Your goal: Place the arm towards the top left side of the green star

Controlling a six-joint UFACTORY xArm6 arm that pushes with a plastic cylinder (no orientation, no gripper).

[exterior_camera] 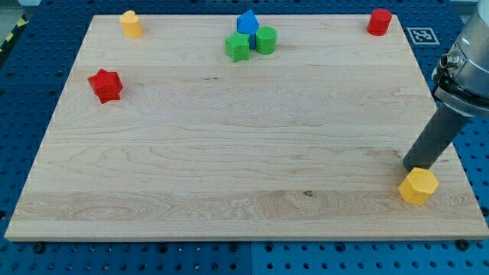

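Tip (412,167) at desk (229,153) lower right, touching yellow hexagon block (419,186) at its 11 o'clock; green star (238,47) well apart, 10 o'clock. No fingers on rod.

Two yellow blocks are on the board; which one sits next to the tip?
The yellow block at the view's bottom right, just below my tip; the other yellow block sits far off, top left.

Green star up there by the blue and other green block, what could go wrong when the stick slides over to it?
1. My tip starts far away at the view's bottom right, touching or nearly touching a yellow block; it might drag that along.
2. The green star sits tight against the blue block and the green round block, so coming in close could bump all three.
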